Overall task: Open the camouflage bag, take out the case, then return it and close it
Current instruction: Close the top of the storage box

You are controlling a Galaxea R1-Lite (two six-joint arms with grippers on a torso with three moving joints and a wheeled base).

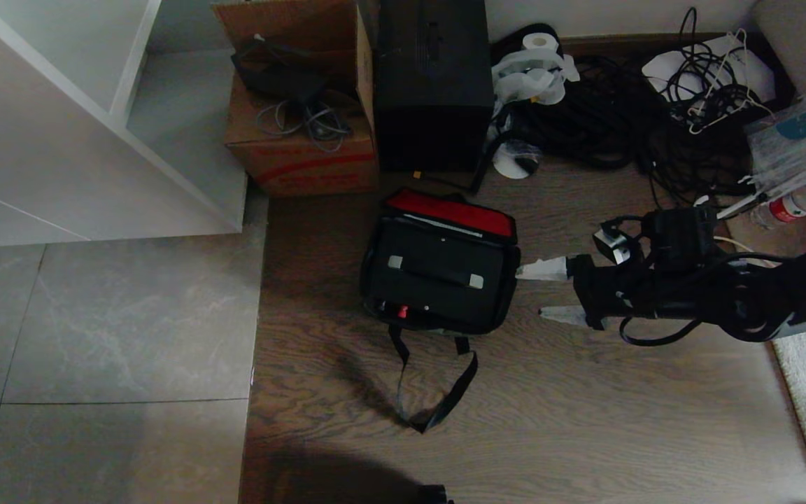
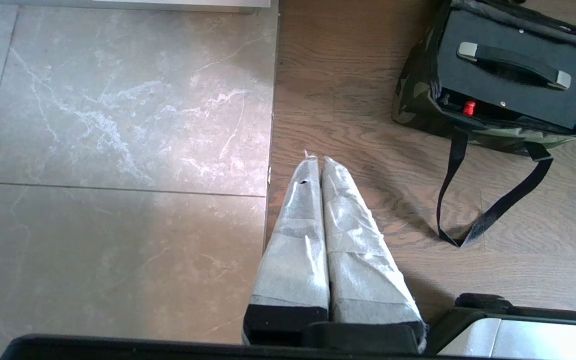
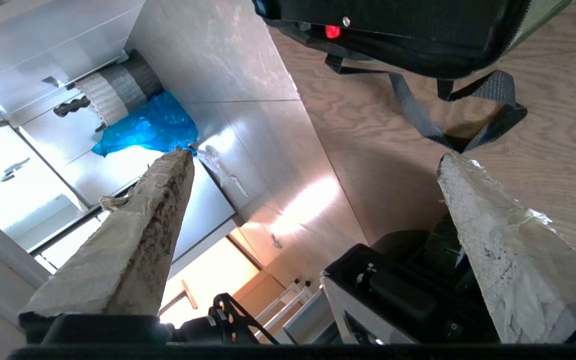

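Camouflage bag [image 1: 375, 269] mostly hidden by case [image 1: 438, 276], right tool [image 1: 541, 292] spread beside.

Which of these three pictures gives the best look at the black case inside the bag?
The left wrist view: the case is well lit, showing its handle and red tab. The head view shows it whole but dark. The right wrist view catches only one edge.

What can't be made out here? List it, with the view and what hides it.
- Camouflage bag floor: hidden in all views by the case sitting inside.
- Bag's far half: cut off by the right wrist picture's edge.
- Contact between right gripper, open, and the bag's edge: head view shows one fingertip close, touch undecidable.
- Cardboard box contents: head view, cables cover them.
- Left gripper, shut: outside the head view.
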